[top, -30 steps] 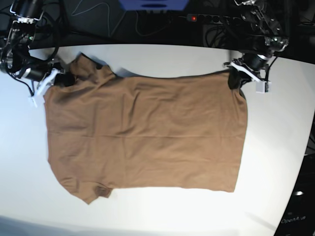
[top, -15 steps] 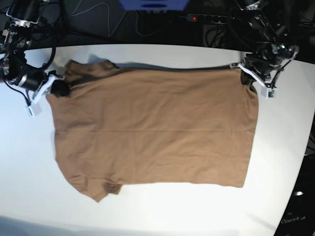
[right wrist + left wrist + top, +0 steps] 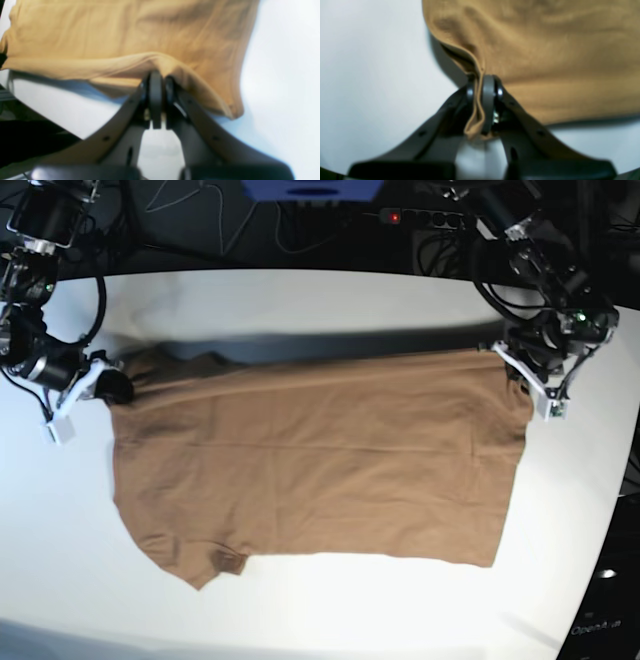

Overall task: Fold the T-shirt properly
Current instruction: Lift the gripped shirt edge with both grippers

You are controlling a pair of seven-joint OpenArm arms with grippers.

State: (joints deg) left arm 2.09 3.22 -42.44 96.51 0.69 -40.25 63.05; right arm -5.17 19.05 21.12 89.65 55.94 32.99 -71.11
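The T-shirt [image 3: 310, 460] lies spread across the white tabletop [image 3: 320, 610], its near hem flat. Farther back, the left end effector [image 3: 522, 372] clenches one far corner and the right end effector [image 3: 112, 385] clenches the other, lifting that far edge.

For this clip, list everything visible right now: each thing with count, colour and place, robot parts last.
T-shirt: one, tan-brown, spread across the middle of the table, far edge lifted by both grippers.
Table: one, white, under the T-shirt.
Power strip: one, black with a red light, behind the table.
Cables: several, dark and light, behind the table; count unclear.
Blue object: one, top edge of the base view; cut off.
Left gripper: one, black, shut on the T-shirt's far corner, base view's right.
Right gripper: one, black, shut on the T-shirt near the sleeve, base view's left.
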